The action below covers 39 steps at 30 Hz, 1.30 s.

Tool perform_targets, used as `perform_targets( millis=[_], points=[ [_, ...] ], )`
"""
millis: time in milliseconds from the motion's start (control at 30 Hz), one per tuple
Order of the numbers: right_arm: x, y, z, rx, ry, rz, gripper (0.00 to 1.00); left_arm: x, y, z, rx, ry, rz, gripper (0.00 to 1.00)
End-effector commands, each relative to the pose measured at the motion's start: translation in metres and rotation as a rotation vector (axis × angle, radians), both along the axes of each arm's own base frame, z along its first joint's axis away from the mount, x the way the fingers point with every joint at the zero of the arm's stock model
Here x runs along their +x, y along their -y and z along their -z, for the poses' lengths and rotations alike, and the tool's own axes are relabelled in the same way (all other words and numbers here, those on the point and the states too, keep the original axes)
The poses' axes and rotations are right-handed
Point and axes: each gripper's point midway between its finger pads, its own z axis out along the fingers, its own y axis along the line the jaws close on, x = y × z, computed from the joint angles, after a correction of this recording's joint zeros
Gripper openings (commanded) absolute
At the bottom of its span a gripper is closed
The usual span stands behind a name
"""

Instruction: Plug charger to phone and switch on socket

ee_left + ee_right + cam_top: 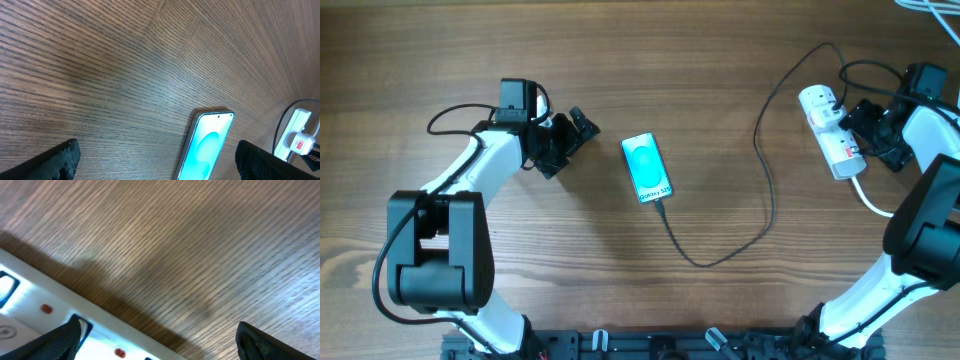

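Brown wooden counter (720, 60) carried everything. Left pincer (565, 143) was spread and empty. Right pincer (868, 132) was spread too, one fingertip (55, 342) over the elongated white power strip (832, 130). Small teal-screened smartphone (647, 168) lay near the left pincer, ahead of its tips. Thin black charger cable (768, 200) met the phone's bottom edge, then looped back to the strip beside the right pincer.

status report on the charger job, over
Left gripper open, beside phone. Right gripper open, at socket. Charger reaches phone's lower edge. Nothing blocking.
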Motion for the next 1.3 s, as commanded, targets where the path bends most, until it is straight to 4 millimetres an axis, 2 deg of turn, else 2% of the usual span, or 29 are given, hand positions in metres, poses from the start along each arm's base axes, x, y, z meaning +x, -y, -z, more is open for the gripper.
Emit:
perform_targets(
  millis=[0, 100, 233, 400, 533, 633, 767, 933, 1067, 1267],
  points=[
    [0.007, -0.006, 0.002, 0.086, 0.022, -0.039, 1.0, 0.004, -0.003, -0.006, 0.011, 0.022, -0.003, 1.0],
    [-0.001, 0.003, 0.0, 0.165, 0.042, -0.003, 1.0, 0.004, -0.003, -0.006, 0.011, 0.022, -0.003, 1.0],
    [-0.011, 0.004, 0.002, 0.211, 0.031, -0.012, 1.0, 0.004, -0.003, -0.006, 0.011, 0.022, -0.002, 1.0],
    [-0.003, -0.006, 0.002, 0.159, 0.027, -0.139, 1.0, 0.004, -0.003, -0.006, 0.011, 0.022, -0.003, 1.0],
    [0.001, 0.002, 0.003, 0.045, -0.003, -0.143, 1.0, 0.004, -0.003, -0.006, 0.011, 0.022, -0.002, 1.0],
    [0.007, 0.001, 0.002, 0.031, 0.014, -0.152, 1.0, 0.004, -0.003, -0.006, 0.011, 0.022, -0.003, 1.0],
    [0.005, 0.003, 0.003, 0.016, 0.004, -0.148, 1.0, 0.004, -0.003, -0.006, 0.011, 0.022, -0.003, 1.0],
    [-0.002, 0.0, 0.016, 0.024, -0.008, -0.148, 1.0, 0.004, -0.003, -0.006, 0.011, 0.022, -0.002, 1.0],
    [-0.003, -0.011, 0.017, 0.072, 0.0, -0.197, 1.0, 0.004, -0.003, -0.006, 0.011, 0.022, -0.003, 1.0],
    [-0.005, -0.013, 0.018, 0.076, -0.011, -0.215, 1.0, 0.004, -0.003, -0.006, 0.011, 0.022, -0.002, 1.0]
  ],
)
